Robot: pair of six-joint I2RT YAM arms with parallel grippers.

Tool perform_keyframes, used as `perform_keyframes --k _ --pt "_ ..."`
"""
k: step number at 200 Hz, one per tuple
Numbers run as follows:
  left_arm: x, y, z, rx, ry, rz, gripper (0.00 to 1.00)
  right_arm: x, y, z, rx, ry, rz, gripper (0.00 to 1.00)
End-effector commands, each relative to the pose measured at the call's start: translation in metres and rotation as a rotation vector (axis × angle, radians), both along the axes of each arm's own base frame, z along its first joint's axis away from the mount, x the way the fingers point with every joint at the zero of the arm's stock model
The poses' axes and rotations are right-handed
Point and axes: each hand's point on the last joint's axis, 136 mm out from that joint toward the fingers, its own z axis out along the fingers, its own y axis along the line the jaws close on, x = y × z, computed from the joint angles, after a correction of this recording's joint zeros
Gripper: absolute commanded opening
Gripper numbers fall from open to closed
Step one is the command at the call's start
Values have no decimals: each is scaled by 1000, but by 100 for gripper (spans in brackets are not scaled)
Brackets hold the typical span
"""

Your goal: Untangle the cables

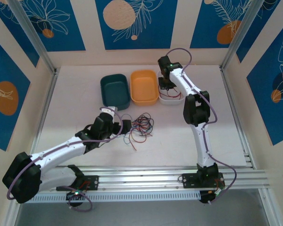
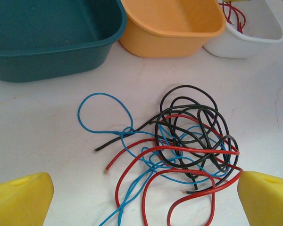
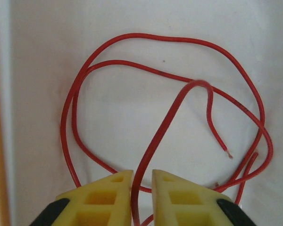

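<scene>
1. Two lots of wire. The tangle of cables [image 2: 193,141] lies on the worktop [image 1: 70,103], on the near side of the orange tub [image 2: 170,42] and apart from it. One red cable [image 3: 141,34] lies in the white tub [image 2: 254,44], just beside the orange tub's right.
2. The left jaws are released and spread wide. They sit on the tangle's left side, facing the orange tub, so the tangle lies straight ahead of them.
3. The tangle has no clear long axis; blue and red ends trail back toward the left jaws.
4. The right jaws are over the white tub, almost together, with the red cable running through the gap. I cannot tell whether they pinch it.
5. The left arm [image 1: 61,150] is nearer the tangle; the right arm [image 1: 198,113] is well apart from it, so the next pick likely falls to the left.
</scene>
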Motion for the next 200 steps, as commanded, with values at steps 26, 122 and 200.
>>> perform_keyframes --k 26,122,200 --pt "1 3 3 2 -1 1 100 -5 11 29 76 -11 -6 31" --pt "3 10 3 1 6 47 100 -41 17 119 268 -116 -71 38" --pt "5 6 3 36 51 34 100 -143 53 128 526 -74 -54 50"
